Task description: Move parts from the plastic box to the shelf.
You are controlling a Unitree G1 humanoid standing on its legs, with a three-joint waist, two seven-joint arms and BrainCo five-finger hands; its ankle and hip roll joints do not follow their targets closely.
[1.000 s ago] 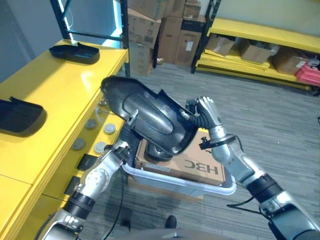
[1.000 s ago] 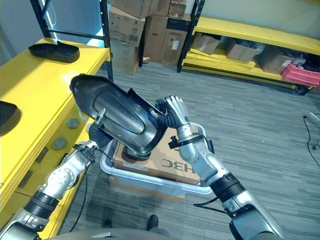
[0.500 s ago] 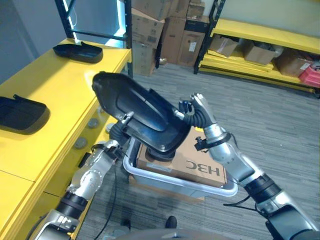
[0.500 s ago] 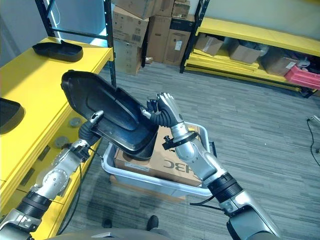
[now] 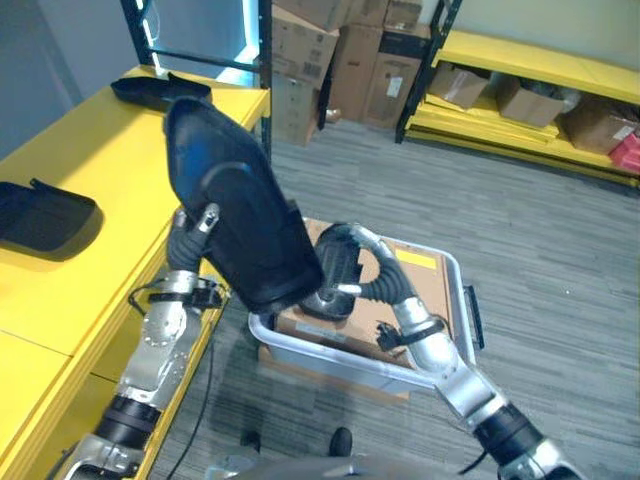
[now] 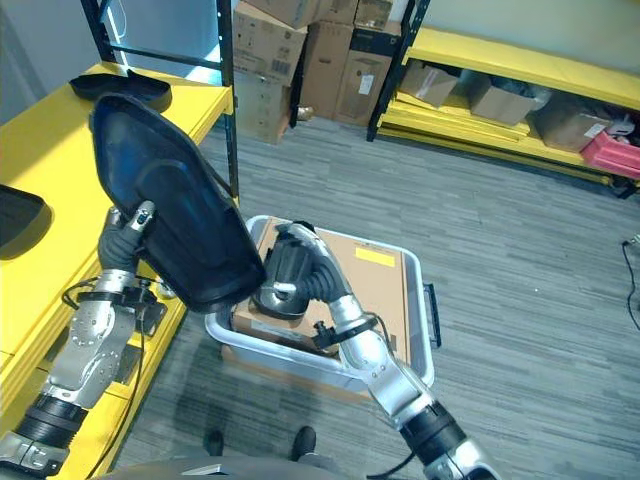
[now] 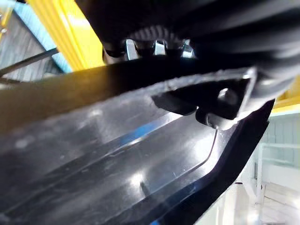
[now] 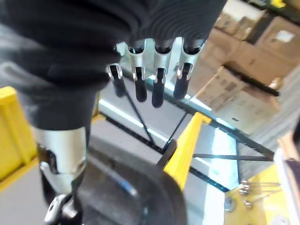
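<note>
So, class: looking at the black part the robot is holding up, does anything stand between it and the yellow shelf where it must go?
Nothing visible does. The left hand holds the black part above the yellow shelf edge; the surface between the two parts already lying there looks bare.

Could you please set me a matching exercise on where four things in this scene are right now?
Things:
1. large black part
2. cardboard box
3. flat black part
4. right hand

Places or states:
A. lying on the yellow shelf
B. inside the plastic box
C. gripped by the left hand, raised
D. open, over the plastic box

Pairs: 1-C, 2-B, 3-A, 4-D
</note>
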